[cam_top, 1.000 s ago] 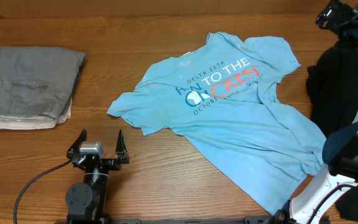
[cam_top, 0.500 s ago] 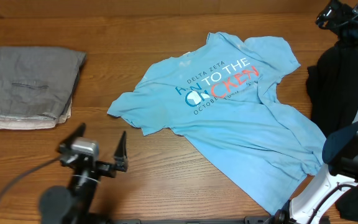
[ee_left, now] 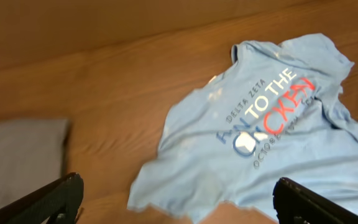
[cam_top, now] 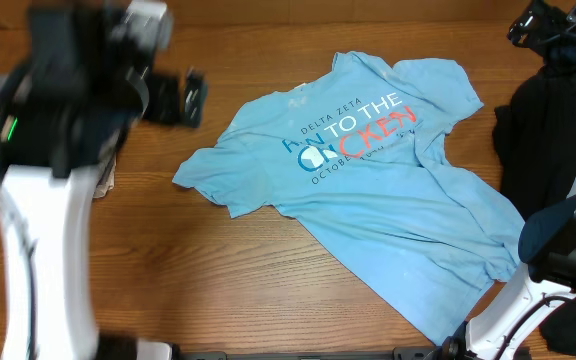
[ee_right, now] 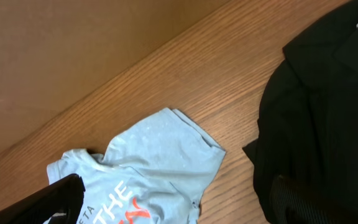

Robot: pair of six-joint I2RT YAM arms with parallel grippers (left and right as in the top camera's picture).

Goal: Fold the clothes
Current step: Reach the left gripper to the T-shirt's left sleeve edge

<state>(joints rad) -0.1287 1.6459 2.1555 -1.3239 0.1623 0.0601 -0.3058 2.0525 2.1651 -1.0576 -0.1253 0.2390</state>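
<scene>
Light blue short-sleeved T-shirt (cam_top: 368,180) with dark blue, white and orange-red lettering, spread print-up and wrinkled across the middle of the brown wooden desk (cam_top: 218,290). Folded grey garment (ee_left: 17,155) at the left, black garment (ee_right: 328,112) heaped at the right. Left claw (ee_left: 176,202) high above the desk, jaws wide apart, holding nothing. Right claw (ee_right: 179,202) likewise spread wide, empty.

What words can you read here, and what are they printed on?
"DELTA ZETA": small dark letters on the light blue T-shirt
"TO THE": large white letters, same shirt
"CKEN": orange-red; letters before it unclear
"OCTOBER": small bottom line; the rest too small to read
No other readable text.
</scene>
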